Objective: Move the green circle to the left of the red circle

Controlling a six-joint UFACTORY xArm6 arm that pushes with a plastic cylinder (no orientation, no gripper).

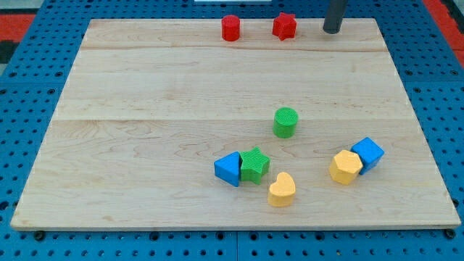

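The green circle stands right of the board's middle. The red circle stands at the view's top edge of the board, left of centre. My tip rests at the view's top right, far above and to the right of the green circle, touching no block. The green circle lies well below and to the right of the red circle.
A red star stands between the red circle and my tip. A blue triangle, green star and yellow heart cluster below the green circle. A yellow hexagon touches a blue cube at lower right.
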